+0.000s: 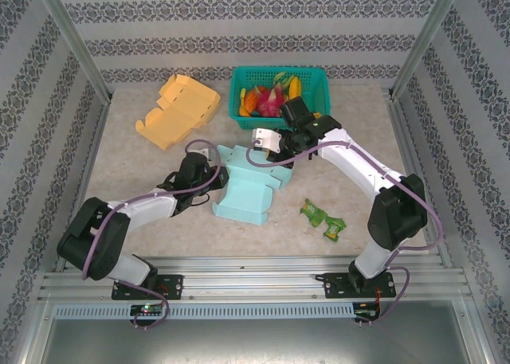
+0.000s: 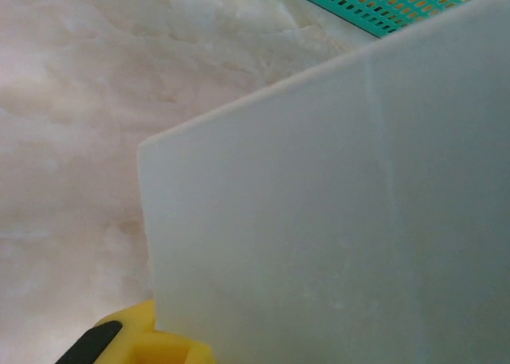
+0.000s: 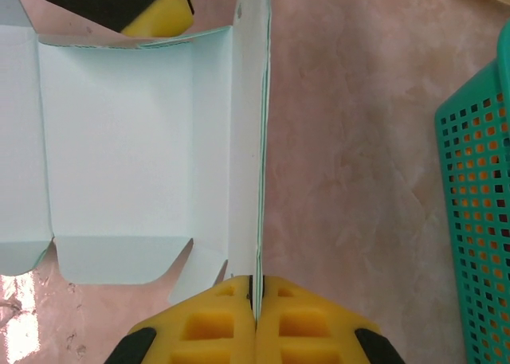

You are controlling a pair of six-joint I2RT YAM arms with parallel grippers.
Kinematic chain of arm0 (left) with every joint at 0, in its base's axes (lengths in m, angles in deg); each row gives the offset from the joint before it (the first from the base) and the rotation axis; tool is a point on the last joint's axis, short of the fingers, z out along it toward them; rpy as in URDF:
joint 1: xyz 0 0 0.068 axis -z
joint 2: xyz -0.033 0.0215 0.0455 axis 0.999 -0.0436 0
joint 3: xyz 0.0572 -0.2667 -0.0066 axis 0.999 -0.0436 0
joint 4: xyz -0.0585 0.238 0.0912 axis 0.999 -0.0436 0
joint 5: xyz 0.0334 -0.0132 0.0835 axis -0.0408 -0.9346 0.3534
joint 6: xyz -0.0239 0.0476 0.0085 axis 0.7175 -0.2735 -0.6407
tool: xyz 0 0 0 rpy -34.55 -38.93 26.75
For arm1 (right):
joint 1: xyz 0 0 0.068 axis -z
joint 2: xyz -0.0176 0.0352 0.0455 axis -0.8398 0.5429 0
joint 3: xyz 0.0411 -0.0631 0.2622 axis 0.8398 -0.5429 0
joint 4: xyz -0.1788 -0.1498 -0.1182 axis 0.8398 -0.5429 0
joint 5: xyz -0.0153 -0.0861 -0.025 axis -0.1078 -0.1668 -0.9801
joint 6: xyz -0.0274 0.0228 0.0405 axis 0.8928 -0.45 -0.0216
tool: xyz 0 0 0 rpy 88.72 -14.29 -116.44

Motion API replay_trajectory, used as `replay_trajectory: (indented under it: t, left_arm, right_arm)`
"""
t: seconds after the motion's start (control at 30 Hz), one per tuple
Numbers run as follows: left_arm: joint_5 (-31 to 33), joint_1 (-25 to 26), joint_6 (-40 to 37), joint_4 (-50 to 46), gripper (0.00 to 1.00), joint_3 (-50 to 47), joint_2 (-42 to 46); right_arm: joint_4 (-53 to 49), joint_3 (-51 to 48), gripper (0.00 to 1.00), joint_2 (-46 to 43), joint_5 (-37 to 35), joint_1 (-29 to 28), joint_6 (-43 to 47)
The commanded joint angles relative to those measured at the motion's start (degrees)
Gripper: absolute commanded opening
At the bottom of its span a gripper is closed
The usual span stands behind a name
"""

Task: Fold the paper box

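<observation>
The right tool (image 3: 255,300) is pressed together on a thin upright panel of the paper box (image 3: 119,149). The sheet's edge is pinched directly between its yellow pads (image 3: 215,324). Just left of that tool, the box's floor lies open and flat on the tabletop (image 3: 351,141), with short flaps at its nearer corners and scored creases along each wall.

The left tool (image 1: 209,169) sits beyond the floor, at the box's far edge. In its own wrist view, one yellow finger (image 2: 151,340) shows at the lower edge of a pale panel standing close in front. Whether that tool is clamped on the sheet or only resting against it cannot be told.

The box looks like light, thin card. It is probably stiff along its creases but likely to bow or kink if pushed mid-panel. Its smooth face may slide on the tabletop, so one side needs bracing while the other is folded. The best hold is probably on a wall's free edge close to a fold line, as the right tool has it.

A green basket (image 3: 478,221) stands further off to the right tool's right. Well beyond the left tool lies a yellow carton (image 1: 179,109).
</observation>
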Motion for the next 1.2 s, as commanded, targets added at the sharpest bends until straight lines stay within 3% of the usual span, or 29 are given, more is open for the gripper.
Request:
replay_trajectory:
  t: [0.0, 0.23, 0.63, 0.93, 1.17]
  left_arm:
    - [-2.1, 0.5, 1.9, 5.1, 0.21, 1.9, -1.2]
    - [-1.4, 0.7, 2.4, 6.6, 0.4, 2.6, -1.5]
    - [3.9, 0.6, -2.8, 0.7, 0.4, -2.1, 10.3]
    - [4.1, 0.7, -4.4, -1.2, 0.4, -10.7, 27.5]
    - [8.8, 0.7, -6.7, -0.9, 0.47, -20.9, 45.1]
  right_arm:
    - [0.9, -0.7, 0.0, -0.9, 4.5, 0.1, 1.6]
    - [0.5, -0.5, 0.0, 0.7, 4.4, 0.1, 1.9]
    - [0.8, -0.5, 0.0, 1.1, 1.8, 0.9, 1.6]
    - [1.3, -0.8, 0.0, -0.8, -0.1, 1.0, 2.5]
    - [10.0, -7.5, 0.0, -7.0, -8.7, -2.4, 8.0]
